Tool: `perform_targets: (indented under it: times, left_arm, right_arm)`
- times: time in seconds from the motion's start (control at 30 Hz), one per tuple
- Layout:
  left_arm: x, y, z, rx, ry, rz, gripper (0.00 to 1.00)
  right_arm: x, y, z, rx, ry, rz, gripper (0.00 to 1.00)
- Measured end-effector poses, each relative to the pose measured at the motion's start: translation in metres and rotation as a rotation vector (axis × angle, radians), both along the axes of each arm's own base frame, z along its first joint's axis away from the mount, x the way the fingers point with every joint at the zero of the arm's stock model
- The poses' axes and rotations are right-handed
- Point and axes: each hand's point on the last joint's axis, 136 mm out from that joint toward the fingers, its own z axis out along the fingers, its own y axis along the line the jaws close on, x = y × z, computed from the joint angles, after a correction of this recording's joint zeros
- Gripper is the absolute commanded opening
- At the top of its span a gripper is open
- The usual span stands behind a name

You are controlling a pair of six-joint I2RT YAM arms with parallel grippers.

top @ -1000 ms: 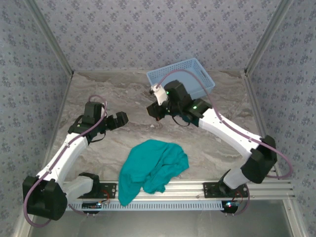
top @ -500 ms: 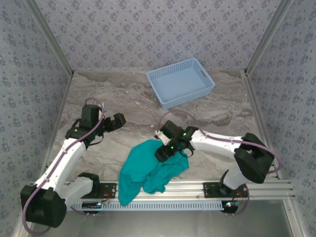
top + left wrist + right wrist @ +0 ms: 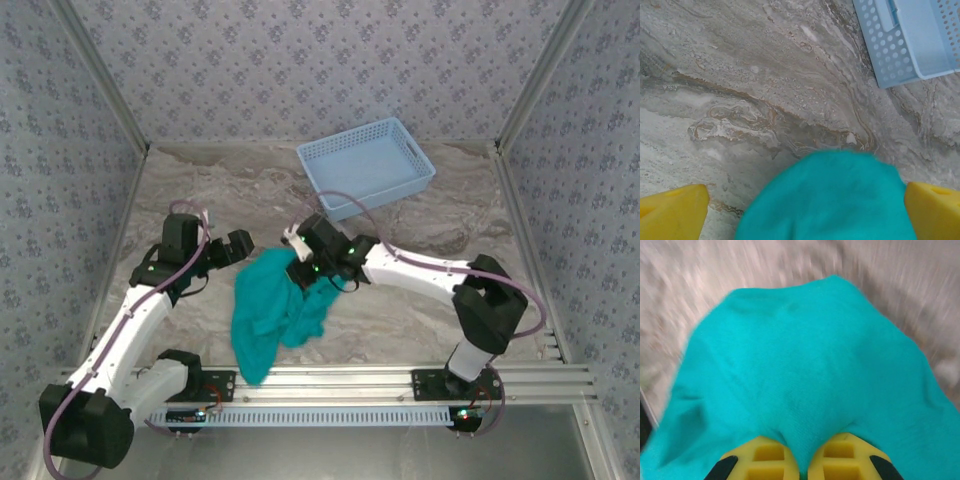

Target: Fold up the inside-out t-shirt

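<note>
My right gripper (image 3: 802,460) is clamped tight on a fold of the teal t-shirt (image 3: 265,310). The shirt hangs down in a crumpled bunch onto the marble table (image 3: 450,230), nearer me than the blue basket (image 3: 365,165) and to its left. My left gripper (image 3: 243,243), further left of the basket, has its fingers spread wide, just beside the cloth.

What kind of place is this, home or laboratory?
Probably a robot test booth: left arm and right arm bolted to a metal rail, patterned wall panels closing in a marble-look table with one t-shirt.
</note>
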Motion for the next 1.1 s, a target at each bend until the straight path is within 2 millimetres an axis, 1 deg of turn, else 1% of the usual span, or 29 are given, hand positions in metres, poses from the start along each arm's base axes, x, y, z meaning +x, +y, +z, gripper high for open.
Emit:
perform_targets:
  times: [0.07,0.1,0.13,0.17,0.2,0.23,0.3,0.33,0.4,0.43,0.47,0.5,0.53,0.57,0.63,0.7,0.77,0.83,0.9,0.97,1.03,1.1]
  left_arm:
    - [0.000,0.000,0.002,-0.004,-0.006,-0.001,1.00]
    - [0.000,0.000,0.002,-0.005,-0.008,-0.002,1.00]
    - [0.000,-0.001,0.003,-0.010,-0.009,-0.002,1.00]
    - [0.000,-0.002,0.004,-0.013,-0.012,-0.005,1.00]
    - [0.000,-0.002,0.004,-0.015,-0.012,-0.007,1.00]
    - [0.000,-0.003,0.004,-0.018,-0.011,-0.011,1.00]
    - [-0.001,-0.005,0.005,-0.027,-0.012,-0.020,1.00]
    - [-0.001,-0.006,0.005,-0.031,-0.014,-0.024,1.00]
    - [-0.001,-0.007,0.002,-0.037,-0.013,-0.030,1.00]
    - [-0.001,-0.008,-0.001,-0.040,-0.007,-0.031,1.00]
    - [-0.002,-0.009,-0.005,-0.042,0.005,-0.035,1.00]
    - [-0.003,-0.009,-0.009,-0.044,0.016,-0.036,1.00]
    - [-0.003,-0.010,-0.014,-0.047,0.030,-0.039,1.00]
    - [-0.003,-0.012,-0.018,-0.052,0.044,-0.042,1.00]
    - [-0.001,-0.016,-0.028,-0.060,0.077,-0.055,1.00]
    - [0.002,-0.025,-0.039,-0.060,0.111,-0.078,1.00]
    - [0.000,-0.037,-0.051,-0.051,0.146,-0.115,1.00]
    - [-0.004,-0.051,-0.062,-0.037,0.178,-0.158,1.00]
    - [-0.008,-0.064,-0.072,-0.024,0.208,-0.195,1.00]
    - [-0.008,-0.072,-0.079,-0.012,0.227,-0.211,1.00]
    - [-0.007,-0.074,-0.087,-0.001,0.242,-0.208,1.00]
    - [-0.006,-0.073,-0.093,0.008,0.260,-0.199,1.00]
  right_arm:
    - [0.004,0.000,0.049,0.075,-0.097,0.001,0.00]
    - [0.002,-0.003,0.067,0.105,-0.132,0.006,0.00]
    - [-0.004,-0.008,0.087,0.137,-0.169,0.014,0.14]
    - [-0.012,-0.014,0.101,0.167,-0.196,0.021,0.29]
    - [-0.020,-0.020,0.107,0.180,-0.215,0.031,0.40]
    - [-0.029,-0.029,0.105,0.186,-0.218,0.036,0.46]
    - [-0.045,-0.046,0.071,0.150,-0.175,0.026,0.51]
    - [-0.051,-0.056,0.045,0.110,-0.135,0.014,0.53]
    - [-0.062,-0.081,-0.016,-0.010,-0.037,-0.025,0.61]
    - [-0.068,-0.098,-0.048,-0.090,0.019,-0.054,0.66]
    - [-0.074,-0.115,-0.069,-0.153,0.063,-0.080,0.70]
    - [-0.076,-0.129,-0.081,-0.197,0.093,-0.109,0.73]
    - [-0.073,-0.139,-0.084,-0.215,0.105,-0.141,0.75]
    - [-0.066,-0.145,-0.081,-0.206,0.103,-0.174,0.75]
    - [-0.044,-0.155,-0.065,-0.159,0.082,-0.250,0.76]
    - [-0.011,-0.168,-0.044,-0.104,0.060,-0.352,0.76]
    - [0.021,-0.177,-0.027,-0.061,0.033,-0.426,0.76]
    - [0.049,-0.179,-0.015,-0.047,0.002,-0.462,0.76]
    - [0.070,-0.172,-0.010,-0.056,-0.019,-0.455,0.77]
    - [0.091,-0.159,-0.009,-0.068,-0.031,-0.431,0.76]
    - [0.115,-0.142,-0.008,-0.076,-0.049,-0.407,0.76]
    - [0.141,-0.122,-0.009,-0.077,-0.076,-0.386,0.72]
